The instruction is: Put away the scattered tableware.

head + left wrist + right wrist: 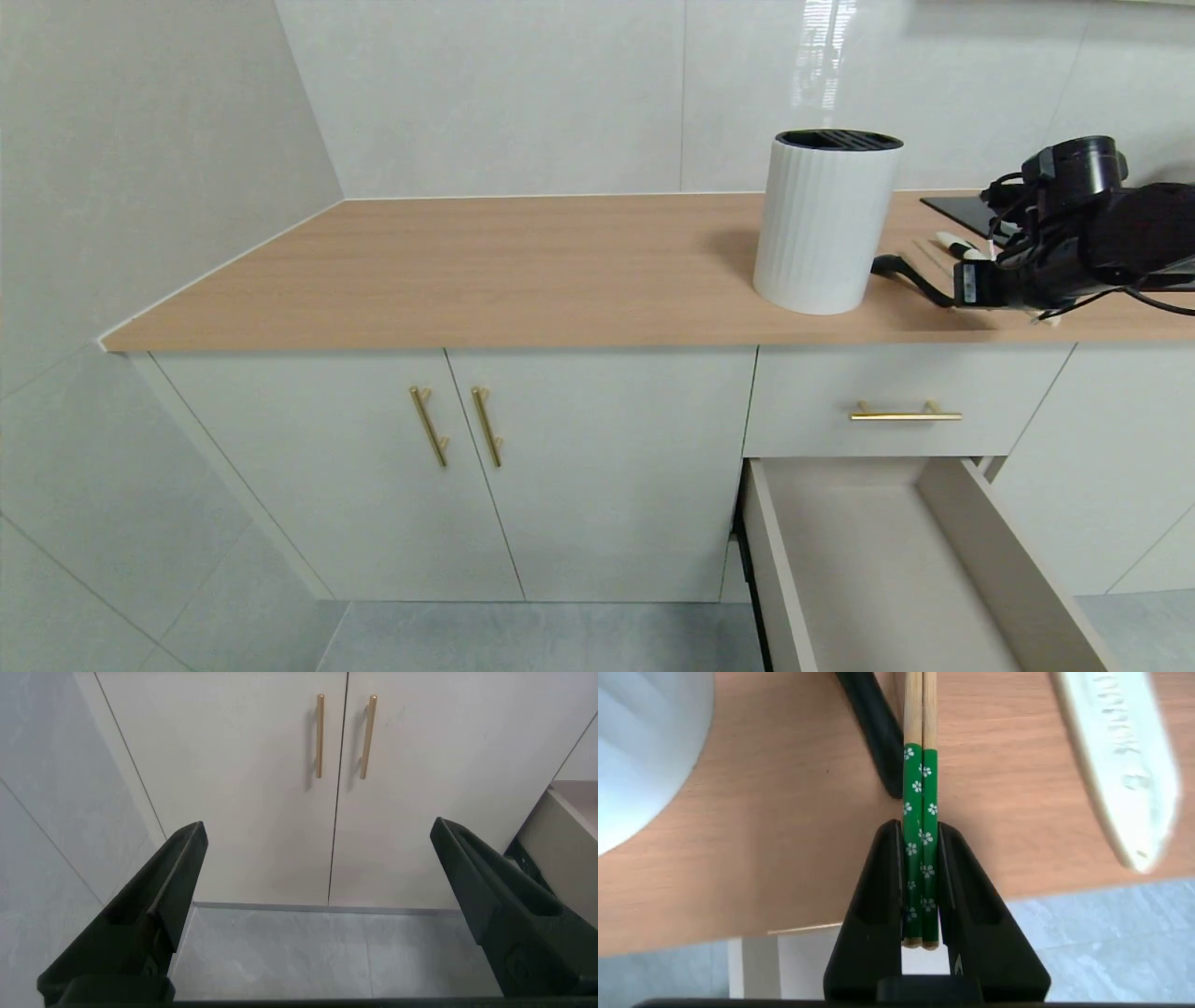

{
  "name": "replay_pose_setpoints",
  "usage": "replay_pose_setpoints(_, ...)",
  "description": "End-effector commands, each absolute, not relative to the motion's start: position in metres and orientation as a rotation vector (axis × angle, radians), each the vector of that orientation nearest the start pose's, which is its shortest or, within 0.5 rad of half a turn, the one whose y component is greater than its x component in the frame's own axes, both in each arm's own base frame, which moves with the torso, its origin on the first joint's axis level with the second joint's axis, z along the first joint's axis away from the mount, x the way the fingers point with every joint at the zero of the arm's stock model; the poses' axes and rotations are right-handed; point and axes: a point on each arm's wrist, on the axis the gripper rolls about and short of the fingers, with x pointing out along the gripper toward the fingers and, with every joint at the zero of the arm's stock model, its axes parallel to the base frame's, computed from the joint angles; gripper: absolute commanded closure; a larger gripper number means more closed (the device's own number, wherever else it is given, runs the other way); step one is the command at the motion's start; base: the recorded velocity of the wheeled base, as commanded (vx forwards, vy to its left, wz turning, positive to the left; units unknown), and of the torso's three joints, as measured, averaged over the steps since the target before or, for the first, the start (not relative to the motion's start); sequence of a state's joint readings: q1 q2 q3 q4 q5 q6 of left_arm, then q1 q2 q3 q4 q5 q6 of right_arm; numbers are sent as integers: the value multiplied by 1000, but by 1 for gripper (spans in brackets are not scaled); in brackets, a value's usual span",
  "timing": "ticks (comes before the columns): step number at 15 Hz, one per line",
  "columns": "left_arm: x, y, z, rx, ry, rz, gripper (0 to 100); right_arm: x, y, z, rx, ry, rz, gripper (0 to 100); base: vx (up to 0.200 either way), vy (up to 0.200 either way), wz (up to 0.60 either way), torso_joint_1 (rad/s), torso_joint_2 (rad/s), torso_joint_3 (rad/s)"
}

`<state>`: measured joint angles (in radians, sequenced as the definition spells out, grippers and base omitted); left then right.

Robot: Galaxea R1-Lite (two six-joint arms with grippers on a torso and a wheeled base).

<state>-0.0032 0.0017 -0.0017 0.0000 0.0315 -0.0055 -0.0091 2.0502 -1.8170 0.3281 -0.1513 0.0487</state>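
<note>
Gripping the chopsticks (920,793) by their green flowered ends, the right gripper (920,833) has its fingers closed on the pair from both sides, so the two sticks sit pressed together as one. The sticks lie along the counter (523,271) near its front edge, just beside the white ribbed holder (826,224). Their green ends appear to project past the edge, which probably explains the grasp point: the fingers can close there without scraping the wood.

A black handle (868,728) lies touching or just beside the sticks, and a white utensil (1120,765) rests apart on their other side. The black handle need not be disturbed when you lift.

The slotted top of the holder and the open drawer (775,560) below are both possible destinations — you cannot tell which is intended.

The left gripper (318,833) hangs low before the cabinet doors (411,812) with fingers wide apart and nothing between them, well clear of the work.
</note>
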Motion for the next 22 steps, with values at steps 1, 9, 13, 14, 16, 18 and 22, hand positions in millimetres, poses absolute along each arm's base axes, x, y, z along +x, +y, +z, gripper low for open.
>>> replay_pose_setpoints(1, -23, 1, 76, -6, 1, 29, 0, 379, -6, 271, 15, 516, -168, 100, 0, 0, 0, 0, 0, 0)
replay_pose_setpoints(9, -23, 1, 76, -6, 1, 29, 0, 212, -1, 285, 90, 508, -65, 100, 0, 0, 0, 0, 0, 0)
replay_pose_setpoints(13, -23, 1, 76, -6, 1, 29, 0, 171, 0, 257, 81, 605, -36, 100, 0, 0, 0, 0, 0, 0)
replay_pose_setpoints(14, -23, 1, 76, -6, 1, 29, 0, 170, 0, 246, 54, 685, -26, 100, 0, 0, 0, 0, 0, 0)
replay_pose_setpoints(16, -23, 1, 76, -6, 1, 29, 0, 175, 1, 232, 21, 796, -10, 100, 0, 0, 0, 0, 0, 0)
replay_pose_setpoints(18, -23, 1, 76, -6, 1, 29, 0, 184, 8, 215, -9, 882, 20, 100, 0, 0, 0, 0, 0, 0)
replay_pose_setpoints(22, -23, 1, 76, -6, 1, 29, 0, 217, 27, 166, -57, 1065, 96, 100, 0, 0, 0, 0, 0, 0)
